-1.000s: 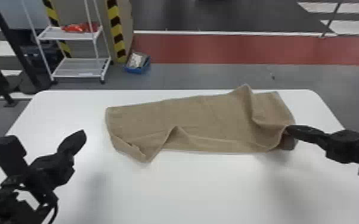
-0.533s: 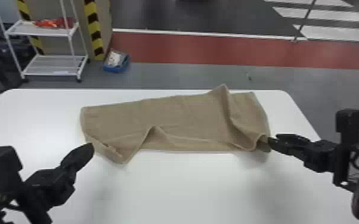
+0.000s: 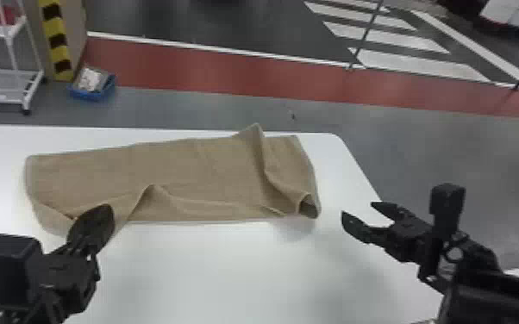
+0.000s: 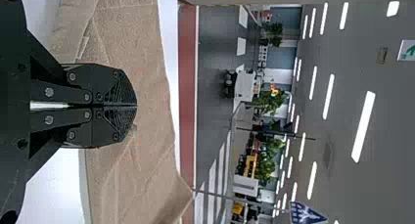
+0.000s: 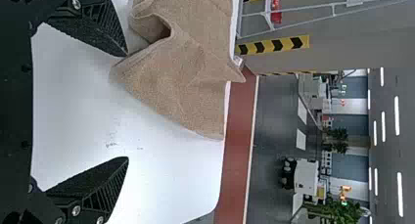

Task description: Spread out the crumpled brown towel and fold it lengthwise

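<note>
Brown towel (image 3: pixel 176 176), folded into long strip, rumpled, flat on white table (image 3: pixel 237 275)

We are holding our left gripper (image 3: pixel 102 211) at the head view's lower left, its fingers shut together and pointing up and right, and our right gripper (image 3: pixel 358 208) toward the right, its fingers standing apart and pointing leftward.

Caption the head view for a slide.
A crumpled brown towel lies on a white table, the open right gripper beside it.
</note>
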You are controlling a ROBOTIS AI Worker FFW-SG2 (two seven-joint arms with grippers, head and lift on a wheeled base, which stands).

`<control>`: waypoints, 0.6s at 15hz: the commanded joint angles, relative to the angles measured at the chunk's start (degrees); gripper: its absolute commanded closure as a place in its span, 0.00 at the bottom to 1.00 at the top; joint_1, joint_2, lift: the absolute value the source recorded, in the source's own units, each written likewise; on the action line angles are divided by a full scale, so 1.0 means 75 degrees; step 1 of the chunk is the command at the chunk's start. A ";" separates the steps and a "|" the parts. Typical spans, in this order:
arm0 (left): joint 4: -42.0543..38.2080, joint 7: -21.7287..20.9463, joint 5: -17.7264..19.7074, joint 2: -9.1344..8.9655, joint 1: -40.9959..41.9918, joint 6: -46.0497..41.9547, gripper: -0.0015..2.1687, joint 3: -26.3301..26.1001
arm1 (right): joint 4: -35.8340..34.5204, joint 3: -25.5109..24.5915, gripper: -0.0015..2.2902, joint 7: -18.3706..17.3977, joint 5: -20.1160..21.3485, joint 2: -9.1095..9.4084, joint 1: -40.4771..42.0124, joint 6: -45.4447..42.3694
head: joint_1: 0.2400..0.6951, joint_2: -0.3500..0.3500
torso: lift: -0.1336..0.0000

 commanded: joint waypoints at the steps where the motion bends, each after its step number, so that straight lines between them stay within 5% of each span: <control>1: 0.0353 0.0284 -0.0588 0.0033 -0.0167 -0.0037 0.51 -0.0403 | -0.0001 -0.0109 0.05 0.0008 -0.0155 0.0010 0.0097 -0.0002 | 1.00 0.02 | 0.07; 5: 0.0295 0.1022 -0.0834 0.0115 0.0056 0.0081 0.51 -0.0603 | 0.0116 -0.0284 0.06 0.0043 -0.0273 -0.0002 0.0132 -0.0167 | 1.00 0.00 | 0.07; 7: 0.0259 0.1081 -0.0787 0.0174 0.0162 0.0081 0.28 -0.0614 | 0.0163 -0.0273 0.06 0.0043 -0.0284 -0.0002 0.0132 -0.0167 | 1.00 0.00 | 0.07; 9: 0.0259 0.1046 -0.0635 0.0232 0.0173 0.0081 0.26 -0.0614 | 0.0198 -0.0273 0.06 0.0032 -0.0284 -0.0002 0.0132 -0.0190 | 1.00 0.00 | 0.07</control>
